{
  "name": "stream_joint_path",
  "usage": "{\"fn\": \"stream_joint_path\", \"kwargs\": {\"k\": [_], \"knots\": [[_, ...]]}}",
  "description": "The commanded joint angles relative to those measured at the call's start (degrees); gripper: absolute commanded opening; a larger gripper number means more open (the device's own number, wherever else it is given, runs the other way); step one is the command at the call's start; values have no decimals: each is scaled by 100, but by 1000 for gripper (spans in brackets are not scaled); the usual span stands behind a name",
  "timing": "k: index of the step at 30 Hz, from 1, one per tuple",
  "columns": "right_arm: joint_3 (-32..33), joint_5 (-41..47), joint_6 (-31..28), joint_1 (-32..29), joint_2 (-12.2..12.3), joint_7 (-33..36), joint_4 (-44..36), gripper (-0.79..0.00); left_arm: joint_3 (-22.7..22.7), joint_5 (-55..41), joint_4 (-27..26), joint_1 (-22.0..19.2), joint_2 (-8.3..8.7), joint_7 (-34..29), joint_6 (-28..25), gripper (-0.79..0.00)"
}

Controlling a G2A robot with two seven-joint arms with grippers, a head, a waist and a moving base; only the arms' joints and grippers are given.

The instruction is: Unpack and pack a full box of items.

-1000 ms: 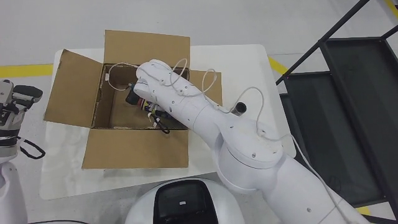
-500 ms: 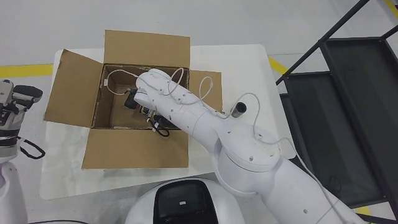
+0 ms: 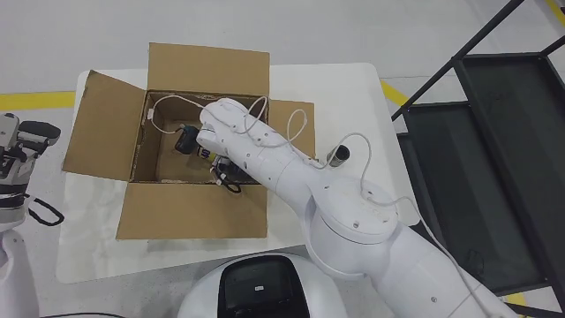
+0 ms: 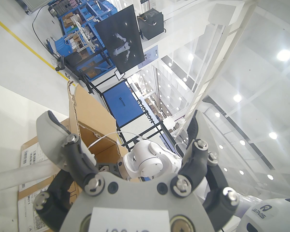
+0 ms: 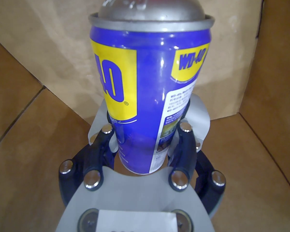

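Moved: since a second ago the right arm (image 3: 265,155) has drawn its wrist slightly toward the robot's side of the box opening. The left arm at the desk's left edge has stayed where it was.
Right fingers: the right gripper (image 5: 149,124) is inside the box, its fingers (image 5: 198,119) pinching the lower part of the spray can from both sides.
Spray can: the spray can (image 5: 149,61) is blue and yellow with a grey metal shoulder and a red cap. It is held within the box, cap end pointing away from the wrist toward a box wall. Whether it touches the box floor cannot be told.
Box: the cardboard box (image 3: 106,132) sits on the desk with all four flaps folded outward. In the right wrist view, brown walls and floor surround the can.
Left fingers: the left gripper (image 4: 122,126) is beside the box's left flap and holds nothing. Its fingers (image 4: 50,131) are spread wide apart and point up toward the ceiling lights.
Desk: the white desk (image 3: 327,88) carries the box on its left half.
Cable: a thin white cable (image 3: 300,110) loops along the right arm above the box.
Surroundings: a dark metal rack (image 3: 494,141) stands to the right of the desk, and a yellow floor line (image 3: 35,99) runs behind the left flap.
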Motion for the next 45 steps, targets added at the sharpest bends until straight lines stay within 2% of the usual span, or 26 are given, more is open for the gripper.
{"fn": "stream_joint_path", "kwargs": {"k": [1, 18, 23, 30, 36, 41, 45], "knots": [[36, 24, -84, 32, 9, -129, 37, -785, 0, 0, 0, 0, 0, 0, 0, 0], [350, 23, -1184, 198, 341, -2078, 327, -785, 0, 0, 0, 0, 0, 0, 0, 0], [376, -93, -1425, 204, 457, -2273, 274, -785, 0, 0, 0, 0, 0, 0, 0, 0], [422, -293, -1410, 197, 640, -2527, -37, -785, 0, 0, 0, 0, 0, 0, 0, 0], [561, -387, -1702, 126, 939, -3041, -448, -785, 0, 0, 0, 0, 0, 0, 0, 0], [720, -476, -1637, 45, 1253, -2905, -1094, -785, 0, 0, 0, 0, 0, 0, 0, 0], [950, -589, -1498, -76, 1631, -2597, -1950, -785, 0, 0, 0, 0, 0, 0, 0, 0]]}}
